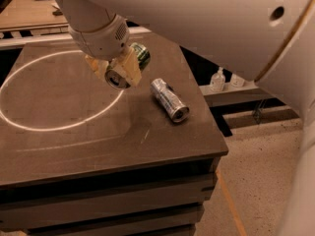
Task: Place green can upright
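The green can (139,54) is held on its side in my gripper (118,73), above the dark table (98,132). Its silver end (117,79) faces the camera and its green and white body sticks out behind the tan fingers (130,68). My gripper is shut on the can, over the right part of the white circle (59,127) painted on the table top. My arm fills the top of the view.
A silver can (169,100) with blue and red marks lies on its side to the right of my gripper, near the table's right edge. Small bottles (218,80) stand on a low ledge beyond that edge. Another table (29,14) stands behind.
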Robot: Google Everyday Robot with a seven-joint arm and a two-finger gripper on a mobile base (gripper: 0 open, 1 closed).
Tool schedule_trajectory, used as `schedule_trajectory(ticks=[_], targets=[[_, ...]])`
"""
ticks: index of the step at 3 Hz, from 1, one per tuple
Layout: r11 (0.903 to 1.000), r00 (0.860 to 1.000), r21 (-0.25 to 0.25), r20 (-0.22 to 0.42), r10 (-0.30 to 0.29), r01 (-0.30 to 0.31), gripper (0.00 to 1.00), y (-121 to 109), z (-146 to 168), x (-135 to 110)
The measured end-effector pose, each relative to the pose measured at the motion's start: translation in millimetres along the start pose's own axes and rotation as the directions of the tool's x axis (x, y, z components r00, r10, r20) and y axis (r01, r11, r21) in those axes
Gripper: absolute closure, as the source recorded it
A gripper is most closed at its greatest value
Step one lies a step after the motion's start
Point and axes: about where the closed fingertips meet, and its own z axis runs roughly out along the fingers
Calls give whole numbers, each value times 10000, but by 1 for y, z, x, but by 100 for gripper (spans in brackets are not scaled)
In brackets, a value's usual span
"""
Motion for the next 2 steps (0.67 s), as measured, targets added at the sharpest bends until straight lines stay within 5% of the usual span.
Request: schedule_trajectory(ticks=[2], targets=[[9963,9973,-506,252,-690,702,100,12,3,-5]])
